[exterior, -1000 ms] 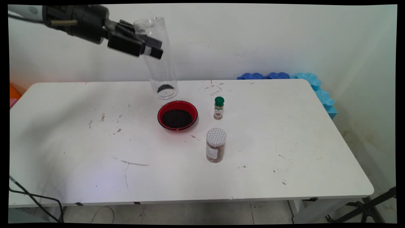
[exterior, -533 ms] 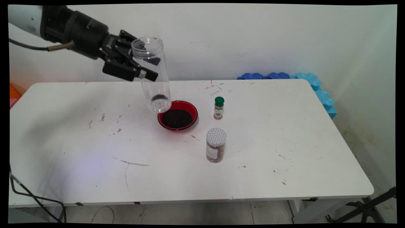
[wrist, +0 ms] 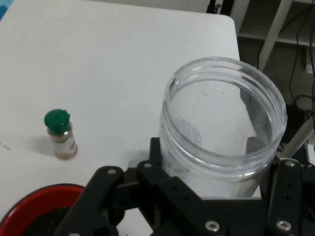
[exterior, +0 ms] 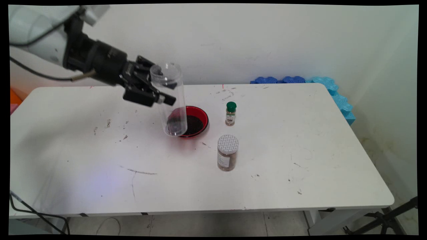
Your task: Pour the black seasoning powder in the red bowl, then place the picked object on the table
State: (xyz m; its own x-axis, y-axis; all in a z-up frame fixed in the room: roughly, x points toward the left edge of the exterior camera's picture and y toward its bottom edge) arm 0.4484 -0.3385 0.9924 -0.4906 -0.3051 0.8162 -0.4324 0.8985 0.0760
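Main view shows our gripper clamped round the upper part of the clear jar, which hangs nearly upright, mouth up, its base by the red bowl; we judge a level, unhurried carry avoids the bowl's rim.

A tall clear plastic jar, open at the top, hangs nearly upright and slightly tilted in the black claw, which grips it near the rim. A little dark residue sits at its bottom, which overlaps the left rim of a red bowl of dark granules in the main view.
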